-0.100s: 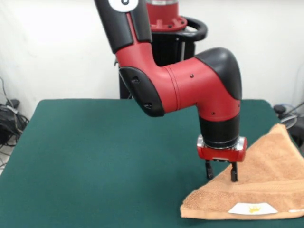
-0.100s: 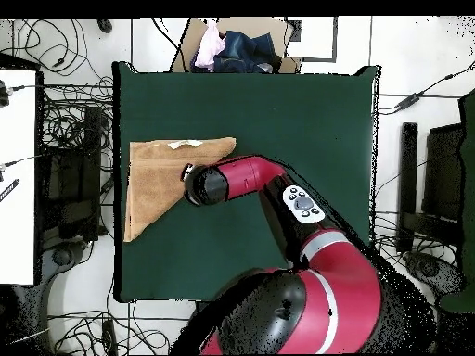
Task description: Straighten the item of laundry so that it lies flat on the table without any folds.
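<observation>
At the table's [image 1: 95, 152] right front corner in the front view, the towel [image 1: 266, 185] lies folded into a triangle, white label [image 1: 252, 208] near its front edge. The gripper [image 1: 221, 175] stands directly over the diagonal fold, jaws wide open, holding nothing visible. From overhead, the peach terry triangle [image 2: 153, 181] lies left of the arm, long axis along the diagonal.
</observation>
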`<state>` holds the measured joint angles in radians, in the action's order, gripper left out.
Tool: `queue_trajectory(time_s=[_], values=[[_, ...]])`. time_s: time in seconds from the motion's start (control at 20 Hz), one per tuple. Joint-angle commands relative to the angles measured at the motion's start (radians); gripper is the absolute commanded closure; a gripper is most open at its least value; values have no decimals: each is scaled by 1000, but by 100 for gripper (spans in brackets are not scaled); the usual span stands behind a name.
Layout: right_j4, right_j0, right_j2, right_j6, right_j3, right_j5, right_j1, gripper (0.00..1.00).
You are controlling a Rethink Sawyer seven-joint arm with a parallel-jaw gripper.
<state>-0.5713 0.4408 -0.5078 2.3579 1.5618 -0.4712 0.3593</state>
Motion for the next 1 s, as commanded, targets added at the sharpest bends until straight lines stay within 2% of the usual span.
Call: queue_trajectory(time_s=[0.05,0.2,0.4,0.45,0.8,1.0], values=[[-103,11,-9,-151,-40,73,-124,0],[-109,-14,-1,-126,-71,99,-150,0],[-125,-13,4,-116,-63,134,-143,0],[-127,-7,2,-118,-55,138,-141,100],[-132,5,-2,-123,-47,159,-138,100],[-141,34,-10,-164,-26,135,-120,100]])
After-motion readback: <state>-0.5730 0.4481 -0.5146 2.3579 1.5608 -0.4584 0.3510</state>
